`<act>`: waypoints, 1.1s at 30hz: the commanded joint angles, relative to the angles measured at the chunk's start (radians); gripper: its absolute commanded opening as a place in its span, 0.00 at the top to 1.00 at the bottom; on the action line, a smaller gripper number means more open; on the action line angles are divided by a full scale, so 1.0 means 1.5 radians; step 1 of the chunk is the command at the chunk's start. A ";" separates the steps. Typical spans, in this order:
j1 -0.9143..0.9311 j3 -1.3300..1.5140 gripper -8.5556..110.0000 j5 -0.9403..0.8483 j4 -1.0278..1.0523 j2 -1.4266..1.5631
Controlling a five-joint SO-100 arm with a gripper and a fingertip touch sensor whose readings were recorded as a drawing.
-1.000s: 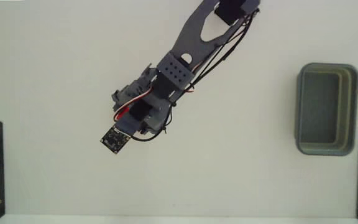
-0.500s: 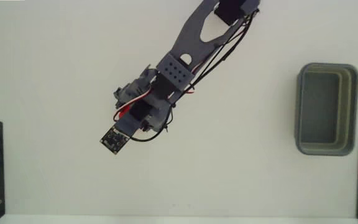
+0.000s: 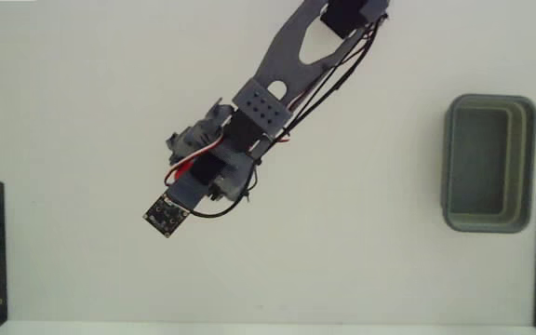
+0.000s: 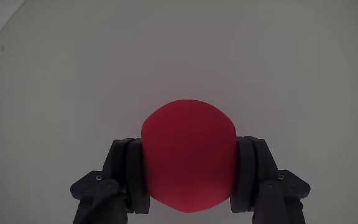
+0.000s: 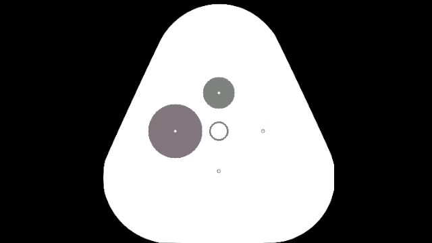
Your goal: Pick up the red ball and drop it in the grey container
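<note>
- In the wrist view, our gripper (image 4: 189, 171) is clamped on the red ball (image 4: 188, 155); one dark pad presses each flank of the sphere, and the ball fills the gap between them.
- In the fixed view the ball is mostly hidden under the wrist assembly; only a bit of its red shows beside the arm (image 3: 277, 84).
- Compared with the fixed view a second ago, the wrist camera board has shifted slightly toward the lower left and the wrist has rotated a little. We judge this as the start of the lift with the ball secured.
- Below the gripper, the wrist view shows only the plain white table (image 4: 179, 56); whether the ball has cleared it, we cannot tell.
- The grey container (image 3: 489, 163) lies well apart from the gripper, far to its right in the fixed view, and is empty.
- Remaining steps, in our judgement: carry across to the container, then release above its hollow.
</note>
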 commanded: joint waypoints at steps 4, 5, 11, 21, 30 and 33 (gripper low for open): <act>0.014 -0.080 0.34 0.002 0.054 0.022; 0.014 -0.091 0.34 0.002 0.063 0.020; 0.014 -0.149 0.34 0.002 0.111 0.010; 0.014 -0.265 0.34 0.002 0.199 -0.017; 0.014 -0.391 0.34 0.002 0.287 -0.056; 0.014 -0.440 0.34 0.002 0.319 -0.073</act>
